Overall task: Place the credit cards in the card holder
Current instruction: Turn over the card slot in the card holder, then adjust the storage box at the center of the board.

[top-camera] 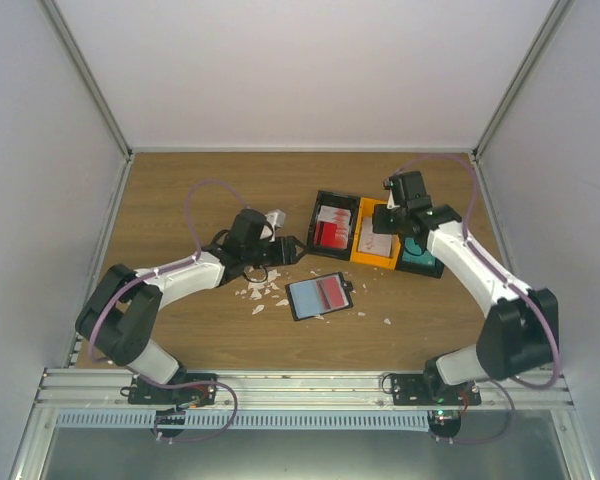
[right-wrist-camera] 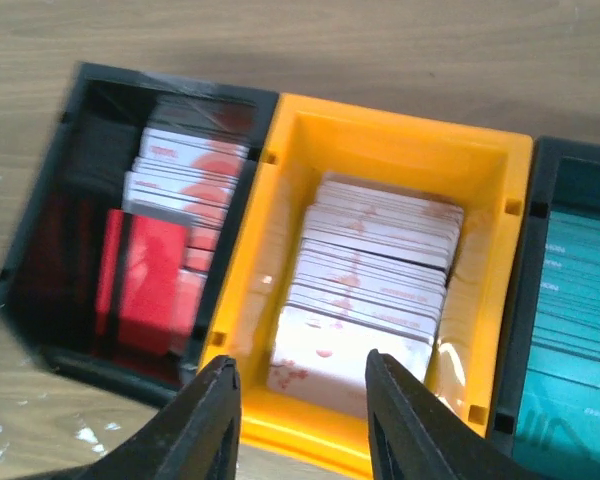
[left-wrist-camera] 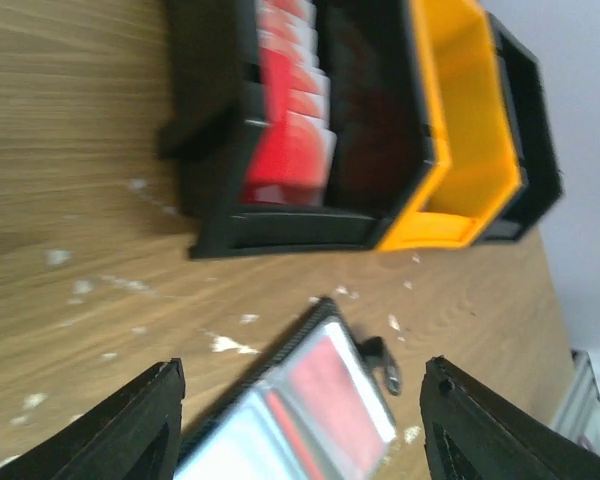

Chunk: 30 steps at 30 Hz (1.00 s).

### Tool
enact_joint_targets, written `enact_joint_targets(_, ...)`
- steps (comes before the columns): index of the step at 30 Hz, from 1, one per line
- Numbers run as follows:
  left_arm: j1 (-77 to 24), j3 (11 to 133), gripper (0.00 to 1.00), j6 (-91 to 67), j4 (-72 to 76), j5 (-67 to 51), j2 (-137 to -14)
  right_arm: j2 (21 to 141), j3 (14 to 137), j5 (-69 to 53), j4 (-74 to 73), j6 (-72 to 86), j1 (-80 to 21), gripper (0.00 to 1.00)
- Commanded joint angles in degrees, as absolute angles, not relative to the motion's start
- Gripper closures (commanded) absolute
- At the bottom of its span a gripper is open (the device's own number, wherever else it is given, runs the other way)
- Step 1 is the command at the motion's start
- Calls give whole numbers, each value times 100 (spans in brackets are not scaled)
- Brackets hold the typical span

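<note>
The card holder (top-camera: 318, 296) lies open on the table with a red card (top-camera: 330, 289) showing in its slot. In the left wrist view the card holder (left-wrist-camera: 320, 410) sits just past my left gripper (left-wrist-camera: 302, 372), which is open and empty. In the top view my left gripper (top-camera: 285, 250) hovers left of the holder. Red-and-white credit cards (right-wrist-camera: 170, 250) stand in the left black bin (top-camera: 320, 205), whitish cards (right-wrist-camera: 375, 270) in the yellow bin (top-camera: 365, 258), and teal cards (right-wrist-camera: 580, 330) in the right black bin. My right gripper (right-wrist-camera: 300, 362) hangs open over the yellow bin, holding nothing.
Small white crumbs (top-camera: 260, 292) are scattered on the wood below the left gripper and near the holder. The three bins stand side by side at the back right. White walls enclose the table on three sides.
</note>
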<state>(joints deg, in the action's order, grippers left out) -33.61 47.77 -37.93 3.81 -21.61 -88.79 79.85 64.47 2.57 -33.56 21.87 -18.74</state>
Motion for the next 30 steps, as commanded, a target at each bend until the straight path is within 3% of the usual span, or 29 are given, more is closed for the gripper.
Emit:
enact_joint_targets(1, -3042, 4482, 36, -3629, 327, -1944, -8764, 8574, 6681, 312, -3720, 1799, -1648, 69)
enact_joint_targets(18, -2784, 4565, 42, -3585, 388, -2349, -9237, 10329, 7182, -654, -3523, 1108, -1707, 70)
enact_joint_targets(30, -2762, 4825, 40, -3602, 366, -2322, -9577, 11386, 8570, -1105, -3470, 983, -1868, 61)
